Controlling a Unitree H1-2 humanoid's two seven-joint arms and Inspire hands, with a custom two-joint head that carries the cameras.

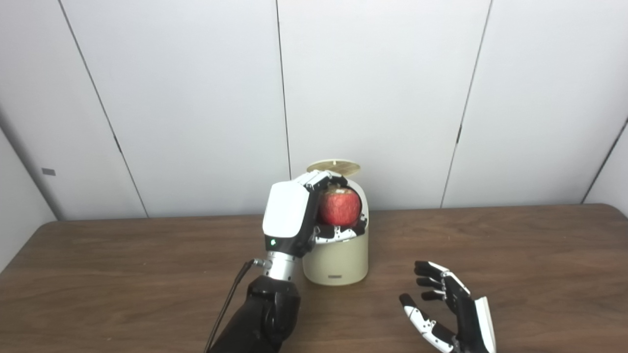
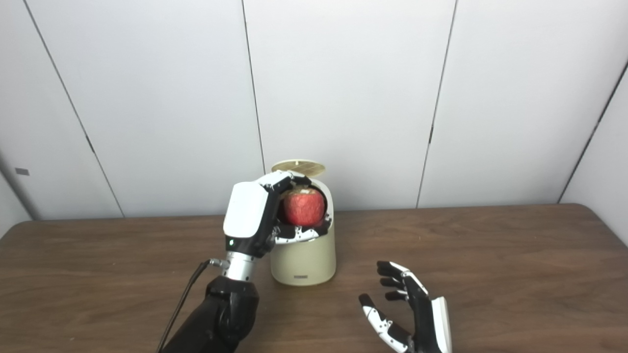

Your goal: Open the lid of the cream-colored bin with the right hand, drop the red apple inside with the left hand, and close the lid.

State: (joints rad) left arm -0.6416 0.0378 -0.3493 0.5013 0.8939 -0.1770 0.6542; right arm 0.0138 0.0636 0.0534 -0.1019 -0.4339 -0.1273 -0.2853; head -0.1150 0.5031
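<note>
Left robot hand [image 1: 294, 215] grips round red apple [image 1: 339, 206] over smooth cream-colored bin [image 1: 336, 260], lid [image 1: 333, 167] raised; right robot hand [image 1: 449, 309] half open, holding nothing, above the wood-grain desk [image 1: 515, 255].

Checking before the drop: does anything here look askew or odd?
Nothing stands out: the cream-colored bin stands upright, its round lid raised, the left hand holds the red apple.

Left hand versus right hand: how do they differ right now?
The left hand is shut on the red apple, raised over the cream-colored bin; the right hand is half open, holding nothing, low over the table. The left shows its white back; the right shows curled fingers. Both have black-and-white fingers.
</note>
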